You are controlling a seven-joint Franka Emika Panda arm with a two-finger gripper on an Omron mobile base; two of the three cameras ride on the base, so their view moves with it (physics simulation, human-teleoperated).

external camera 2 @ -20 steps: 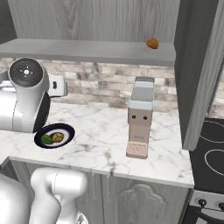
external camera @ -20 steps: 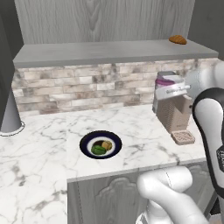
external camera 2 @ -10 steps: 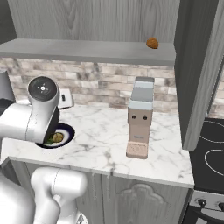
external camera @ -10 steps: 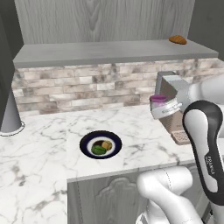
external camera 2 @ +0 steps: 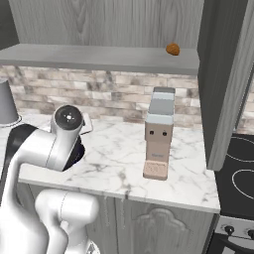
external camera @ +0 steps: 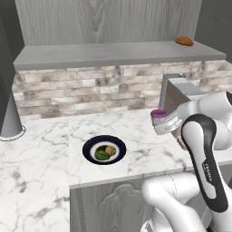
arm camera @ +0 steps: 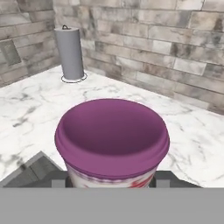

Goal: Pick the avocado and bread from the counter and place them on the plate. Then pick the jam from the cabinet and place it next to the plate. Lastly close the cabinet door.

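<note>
Claw point(arm camera: 111, 186) clamped on the jam point(external camera: 159, 115) — above the marble surface point(external camera: 41, 163), right of the plate point(external camera: 104, 149) — avocado point(external camera: 101, 155) and bread point(external camera: 110, 150) on it.

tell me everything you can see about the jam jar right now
The jam jar is a small round jar with a purple lid that has a raised rim and a dished middle; below the lid its side looks white with reddish marks. It stands upright in the tool, gripped at both sides, and is carried in the air above the marble counter, to the right of the plate. Nothing but the tool touches it.
</note>
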